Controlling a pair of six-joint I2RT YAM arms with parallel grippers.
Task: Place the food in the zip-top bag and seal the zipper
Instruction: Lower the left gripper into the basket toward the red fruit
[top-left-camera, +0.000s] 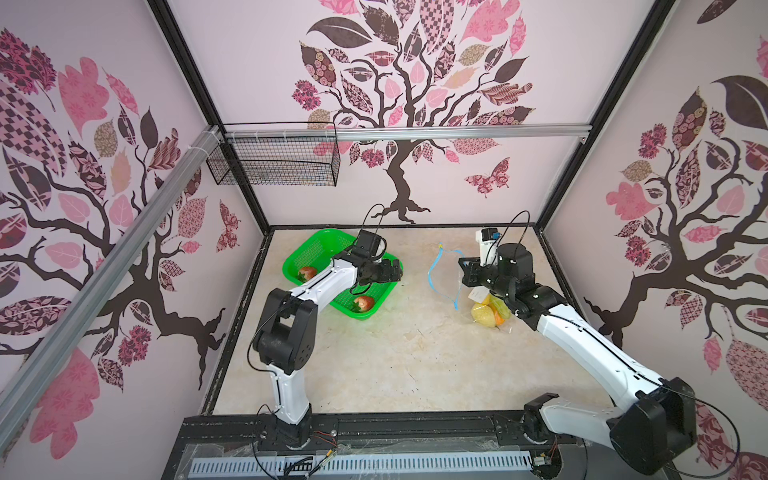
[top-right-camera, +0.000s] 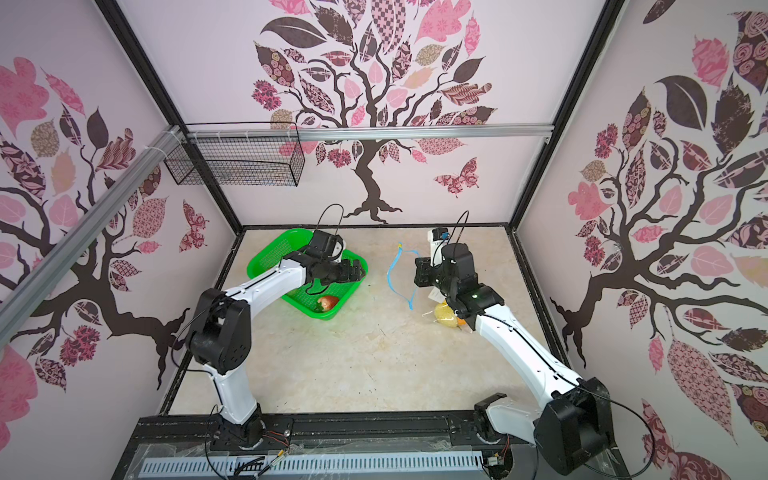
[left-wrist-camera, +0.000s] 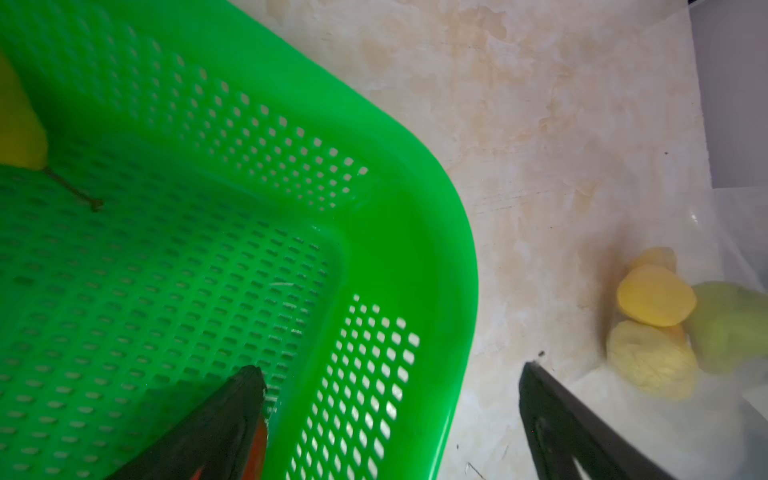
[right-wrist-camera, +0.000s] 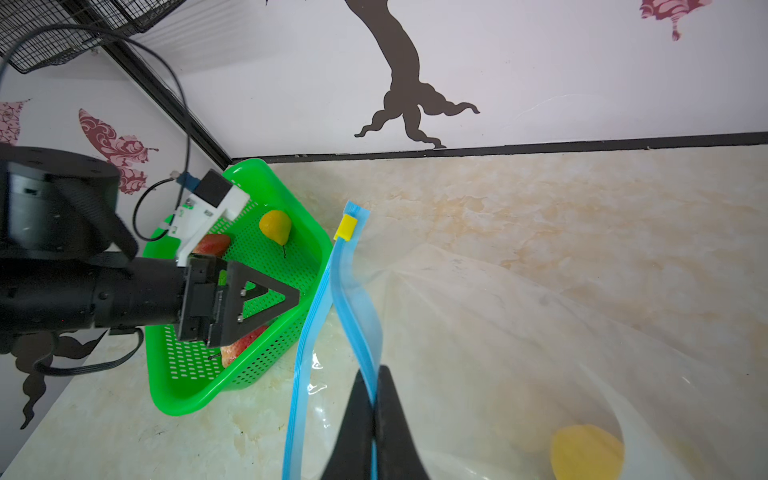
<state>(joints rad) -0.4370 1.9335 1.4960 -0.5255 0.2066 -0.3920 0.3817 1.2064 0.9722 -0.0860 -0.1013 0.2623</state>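
Observation:
My right gripper (right-wrist-camera: 375, 374) is shut on the light blue zipper (right-wrist-camera: 353, 299) of the clear zip-top bag (right-wrist-camera: 498, 353) and holds its mouth up in a loop (top-left-camera: 434, 270). A yellow slider (right-wrist-camera: 345, 227) sits at the strip's far end. Inside the bag lie a lemon (left-wrist-camera: 656, 295), a green pear (left-wrist-camera: 731, 324) and a pale lumpy piece (left-wrist-camera: 652, 361). My left gripper (left-wrist-camera: 390, 370) hangs open and empty over the right-hand corner of the green basket (left-wrist-camera: 415, 232). Two strawberries (top-left-camera: 306, 273) (top-left-camera: 364, 302) and a yellow fruit (right-wrist-camera: 275, 226) lie in the basket.
The basket (top-left-camera: 320, 249) stands at the back left of the marble table, the bag (top-left-camera: 490, 311) at the back right. A black wire basket (top-left-camera: 274, 162) hangs on the back wall. Patterned walls close in three sides.

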